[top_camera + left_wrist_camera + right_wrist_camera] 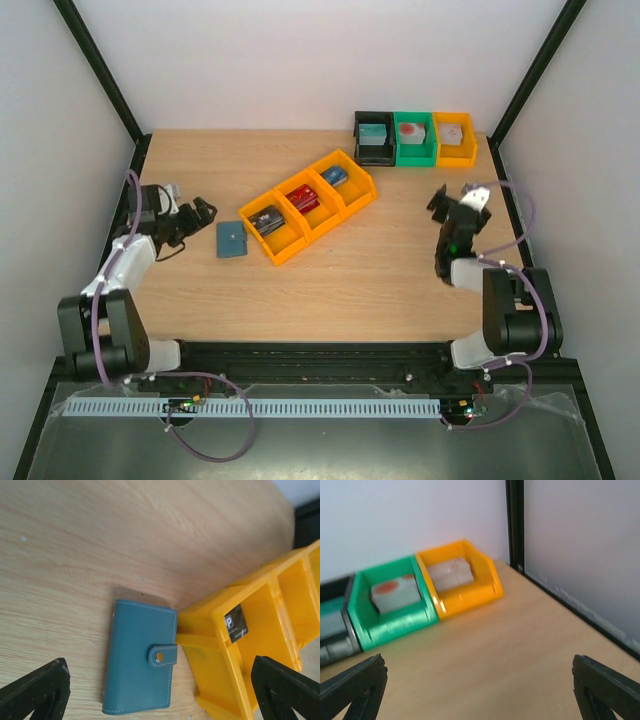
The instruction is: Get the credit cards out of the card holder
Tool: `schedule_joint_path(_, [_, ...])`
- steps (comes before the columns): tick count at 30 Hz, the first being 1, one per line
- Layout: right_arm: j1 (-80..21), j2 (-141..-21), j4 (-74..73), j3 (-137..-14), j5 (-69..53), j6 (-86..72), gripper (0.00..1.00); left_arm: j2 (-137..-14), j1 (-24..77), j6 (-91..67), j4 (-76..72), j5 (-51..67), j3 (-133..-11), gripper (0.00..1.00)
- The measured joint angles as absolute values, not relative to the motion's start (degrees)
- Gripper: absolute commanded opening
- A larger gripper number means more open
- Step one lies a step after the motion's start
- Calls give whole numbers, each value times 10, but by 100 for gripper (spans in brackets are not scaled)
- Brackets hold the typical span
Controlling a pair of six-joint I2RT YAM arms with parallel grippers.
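left gripper and right gripper both gape wide, holding nothing. teal card holder lies snapped shut just left of the yellow bins, where a dark card, red card and blue card sit one per compartment; removal looks not yet begun.

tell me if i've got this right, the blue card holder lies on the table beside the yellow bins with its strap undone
Not quite: the strap is fastened, not undone. The left wrist view shows the card holder closed, with its strap snapped down across the front. The rest holds: it lies on the table beside the yellow bins.
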State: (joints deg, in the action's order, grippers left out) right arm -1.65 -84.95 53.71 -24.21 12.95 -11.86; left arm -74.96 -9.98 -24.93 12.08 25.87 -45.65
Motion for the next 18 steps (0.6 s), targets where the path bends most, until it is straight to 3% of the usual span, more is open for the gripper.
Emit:
schedule_joint_path(6, [-15,-767,372,-372,107,-148,99,-847,-99,-208,176,287,-496,97])
schedule_joint_path(11, [-15,-684,273,-403,25,-170,99,-894,-98,-163,210,285,-517,80])
schedule_joint_path(18, [-15,-593,168,-410,-66,-174,99,-933,-50,-89,243,239,-531,74])
